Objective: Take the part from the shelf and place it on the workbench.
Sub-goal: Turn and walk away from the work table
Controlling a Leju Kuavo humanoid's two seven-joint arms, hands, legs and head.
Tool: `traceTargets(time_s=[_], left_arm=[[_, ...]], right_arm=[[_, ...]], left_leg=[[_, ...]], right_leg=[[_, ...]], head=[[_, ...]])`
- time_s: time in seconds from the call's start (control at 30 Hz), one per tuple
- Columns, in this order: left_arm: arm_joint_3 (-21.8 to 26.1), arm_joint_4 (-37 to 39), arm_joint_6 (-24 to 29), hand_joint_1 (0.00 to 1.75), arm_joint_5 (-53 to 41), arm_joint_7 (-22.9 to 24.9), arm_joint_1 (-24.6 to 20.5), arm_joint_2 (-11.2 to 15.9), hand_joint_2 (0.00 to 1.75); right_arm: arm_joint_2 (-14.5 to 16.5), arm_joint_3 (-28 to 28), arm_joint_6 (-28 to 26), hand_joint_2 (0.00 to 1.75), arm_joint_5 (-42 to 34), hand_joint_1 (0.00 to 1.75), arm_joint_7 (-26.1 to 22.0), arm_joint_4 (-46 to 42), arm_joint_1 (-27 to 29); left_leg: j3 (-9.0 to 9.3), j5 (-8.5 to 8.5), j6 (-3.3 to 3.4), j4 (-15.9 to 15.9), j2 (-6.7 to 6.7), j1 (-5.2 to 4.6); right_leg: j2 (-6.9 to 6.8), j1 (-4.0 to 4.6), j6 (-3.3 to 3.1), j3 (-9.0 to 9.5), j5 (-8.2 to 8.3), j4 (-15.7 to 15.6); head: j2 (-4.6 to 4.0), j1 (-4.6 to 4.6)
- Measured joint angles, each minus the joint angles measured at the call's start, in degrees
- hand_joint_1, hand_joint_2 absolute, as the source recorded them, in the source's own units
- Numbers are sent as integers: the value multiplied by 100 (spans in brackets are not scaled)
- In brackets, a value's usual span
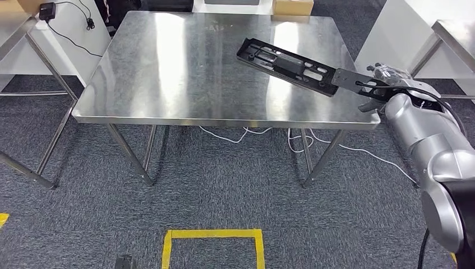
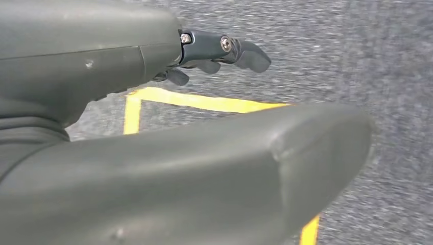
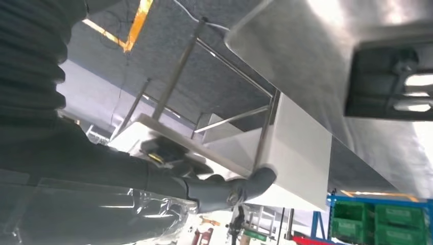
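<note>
Right hand [image 1: 384,83] sits at 3 o'clock of the head view, just off the bench's right edge, fingers open and off the part [image 1: 291,65]. In the right wrist view the hand [image 3: 153,189] comes in as a grey cover with a dark finger [image 3: 240,189] curled outward; whether anything is in its grip is hard to make out there. The part is a long black flat bracket with slots and cutouts. It runs from near the hand toward 10 o'clock across the steel bench [image 1: 185,78], far end at the right half of the top. Whether that far end touches the steel or hangs just above it, I cannot tell. The same part shows as a dark slotted block [image 3: 390,81] against the shiny benchtop [image 3: 306,56] in the right wrist view.

Left hand [image 2: 168,112] hangs low over grey carpet [image 2: 357,61], nothing in it, fingers [image 2: 224,51] loosely bent and apart from the thumb. Yellow tape [image 2: 204,101] lies on the floor beneath it.

Further out: a yellow taped square [image 1: 213,241] on the carpet at 6 o'clock, white cables [image 1: 246,134] under the bench, a cardboard box [image 1: 292,7] past its far edge at 12 o'clock, green crates [image 3: 380,222] on a blue rack.
</note>
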Motion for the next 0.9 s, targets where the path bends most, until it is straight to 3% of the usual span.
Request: traceTargets(time_s=[0.03,0.07,0.1,0.13,0.17,0.2,0.23,0.27,0.33,0.4,0.43,0.5,0.57,0.6,0.67,0.7,0.73,0.77,0.8,0.83,0.87,0.9], left_arm=[[1,0,1,0,-2,3,3,2,0],[1,0,1,0,-6,5,4,5,0],[1,0,1,0,-10,5,3,10,0],[2,0,1,0,-16,6,3,15,0],[3,0,1,0,-23,7,3,20,0],[4,0,1,0,-30,7,2,22,0],[5,-1,0,0,-36,8,-3,18,0],[5,-1,-1,0,-39,8,-10,15,0],[5,-2,-1,0,-43,10,-23,8,0],[7,-2,1,0,-44,11,-24,12,0],[8,-2,2,0,-45,12,-27,11,0],[10,-2,3,0,-48,15,-36,10,0],[10,-2,3,0,-55,26,-43,10,0],[10,-2,3,0,-60,33,-43,8,0],[10,-2,3,0,-77,45,-44,5,0],[10,-2,3,0,-86,48,-45,3,0],[10,-2,3,0,-95,49,-46,0,0],[10,-3,5,0,-100,50,-47,-5,0],[11,-3,9,0,-102,50,-48,-13,0],[14,-4,14,0,-102,49,-49,-19,0],[16,-4,19,0,-102,48,-49,-27,0],[22,-3,25,0,-102,47,-44,-32,0]], right_arm=[[2,0,-13,175,5,0,23,2,8],[-1,0,-29,175,16,0,55,5,23],[-7,0,-47,175,28,0,96,9,49],[-19,0,-66,175,37,0,139,14,88],[-36,0,-89,175,45,0,177,19,135],[-52,0,-113,175,48,0,203,23,180],[-71,-1,-133,175,49,0,219,25,214],[-88,-1,-148,175,51,0,225,25,235],[-126,-2,-162,175,54,0,230,25,251],[-161,-2,-166,175,55,0,243,32,278],[-175,-2,-166,175,54,0,257,36,296],[-214,-2,-177,87,54,0,305,44,330],[-243,-3,-214,0,51,0,388,52,391],[-251,-3,-241,0,49,0,442,57,446],[-256,-5,-311,0,42,0,561,68,597],[-256,-7,-349,0,35,0,614,72,670],[-257,-11,-393,0,28,0,659,74,732],[-259,-26,-448,0,21,0,695,74,781],[-266,-48,-516,0,12,0,727,74,828],[-280,-74,-583,0,7,0,757,75,876],[-295,-100,-643,0,2,0,795,77,936],[-310,-120,-689,0,-5,0,843,84,1011]], left_leg=[[-77,-313,-47,374,6,28],[-139,-519,-97,769,12,64],[-161,-579,-148,1090,20,104],[-107,-498,-199,1250,28,146],[46,-345,-250,1215,36,189],[302,-216,-302,975,43,233],[607,-216,-351,611,41,251],[868,-300,-356,240,31,253],[1099,-495,-282,-178,10,197],[1049,-423,-112,-245,13,152],[1006,-349,-18,-270,20,138],[867,-185,140,-313,36,132],[667,-23,201,-315,37,115],[563,59,203,-313,37,107],[350,227,195,-311,37,94],[250,310,186,-310,36,87],[162,392,173,-308,37,83],[92,471,149,-311,37,74],[58,549,119,-335,38,69],[49,622,87,-369,40,73],[53,701,49,-420,37,75],[59,766,14,-474,32,84]], right_leg=[[0,-11,-10,-82,80,-2],[-3,-25,10,-168,150,1],[-6,-43,38,-257,221,6],[-10,-66,75,-345,288,16],[-13,-96,121,-435,349,37],[-15,-120,172,-525,401,78],[-13,-134,222,-616,440,132],[-13,-133,270,-689,471,190],[-18,-93,383,-776,554,235],[-25,-79,506,-806,636,205],[-21,-91,523,-857,577,248],[-8,-110,462,-1055,168,670],[12,-102,415,-1284,-320,1458],[27,-93,437,-1333,-431,1802],[52,-63,520,-1170,-336,2004],[58,-48,538,-937,-234,1812],[61,-25,509,-618,-216,1459],[60,13,444,-258,-303,982],[59,51,376,-10,-406,601],[61,85,315,142,-501,317],[60,116,277,184,-518,170],[55,87,243,139,-443,153]], head=[[0,-8],[0,-16],[0,-16],[0,-16],[0,-17],[0,-19],[0,-28],[0,-31],[0,-35],[0,-28],[0,-25],[0,-2],[0,19],[0,19],[0,19],[0,17],[0,17],[0,15],[0,4],[1,1],[1,-5],[1,-6]])
